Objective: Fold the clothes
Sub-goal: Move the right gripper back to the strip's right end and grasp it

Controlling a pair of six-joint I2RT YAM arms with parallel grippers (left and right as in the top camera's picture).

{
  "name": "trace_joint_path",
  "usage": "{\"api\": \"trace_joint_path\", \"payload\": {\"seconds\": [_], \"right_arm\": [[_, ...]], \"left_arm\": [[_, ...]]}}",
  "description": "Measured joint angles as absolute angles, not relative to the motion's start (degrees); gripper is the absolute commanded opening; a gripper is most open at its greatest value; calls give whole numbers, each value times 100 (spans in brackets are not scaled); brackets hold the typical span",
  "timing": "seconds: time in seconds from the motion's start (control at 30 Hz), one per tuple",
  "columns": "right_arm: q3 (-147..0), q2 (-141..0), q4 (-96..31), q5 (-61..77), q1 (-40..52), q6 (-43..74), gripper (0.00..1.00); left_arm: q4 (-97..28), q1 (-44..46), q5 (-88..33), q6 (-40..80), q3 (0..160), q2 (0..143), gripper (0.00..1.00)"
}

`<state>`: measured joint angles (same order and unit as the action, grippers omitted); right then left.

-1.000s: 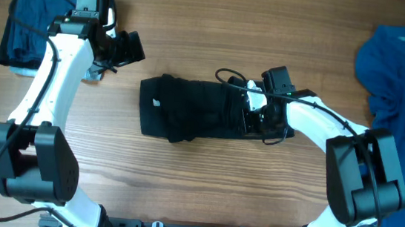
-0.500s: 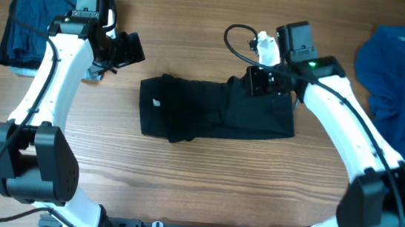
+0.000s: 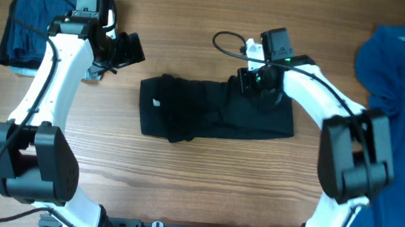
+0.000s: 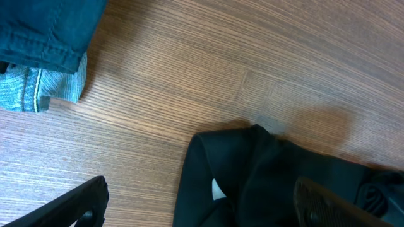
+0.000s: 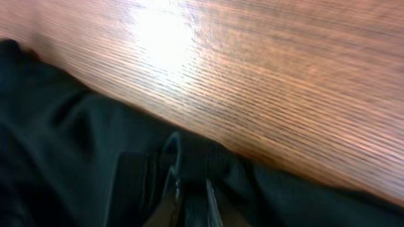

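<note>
The black polo [image 3: 188, 112] lies folded into a long band at the table's middle, with its small white logo [image 3: 156, 102] near the left end. My right gripper [image 3: 256, 84] is at the polo's far edge, right of centre. In the right wrist view it [image 5: 192, 189] is slightly open just over a bunched ridge of the black fabric [image 5: 76, 145]. My left gripper [image 3: 123, 48] is open and empty, up and to the left of the polo. Its fingers [image 4: 211, 208] are above bare wood.
Folded navy garments [image 3: 26, 14] lie at the far left corner, over a light blue piece [image 4: 31, 88]. A bright blue shirt [image 3: 403, 81] lies crumpled along the right edge. Bare wood surrounds the polo.
My right gripper rose from the polo's right half to its far edge, then shifted slightly left. The polo's right part now lies flatter. The left arm has not moved.
</note>
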<state>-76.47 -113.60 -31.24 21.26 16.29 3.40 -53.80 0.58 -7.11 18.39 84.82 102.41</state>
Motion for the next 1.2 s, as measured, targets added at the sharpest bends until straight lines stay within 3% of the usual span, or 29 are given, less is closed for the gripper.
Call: {"api": "trace_joint_path", "payload": {"seconds": [0.03, 0.13, 0.17, 0.23, 0.33, 0.5, 0.93, 1.2], "right_arm": [[-7679, -10831, -3321, 2143, 1503, 331, 69], [-7883, -9723, -3924, 2034, 1066, 316, 84], [-7902, -9439, -4145, 1962, 904, 318, 85], [-7988, -8687, -4958, 1684, 207, 180, 75], [-8018, -8604, -5784, 1592, -379, 3, 71], [-7714, -8982, -5830, 1533, -637, -268, 39], [-7607, -11410, -5546, 2213, -637, -381, 50], [-7599, -11697, -5384, 2635, -637, -370, 54]], "left_arm": [[-5380, 58, -711, 1839, 8482, 10241, 94], [-5371, 58, -709, 1837, 8482, 10241, 94], [-5378, 58, -709, 1839, 8482, 10241, 94], [-5382, 58, -711, 1837, 8482, 10241, 94], [-5380, 58, -711, 1837, 8482, 10241, 94], [-5395, 58, -711, 1839, 8482, 10241, 94], [-5398, 58, -711, 1837, 8482, 10241, 94], [-5400, 58, -711, 1837, 8482, 10241, 94]]}}
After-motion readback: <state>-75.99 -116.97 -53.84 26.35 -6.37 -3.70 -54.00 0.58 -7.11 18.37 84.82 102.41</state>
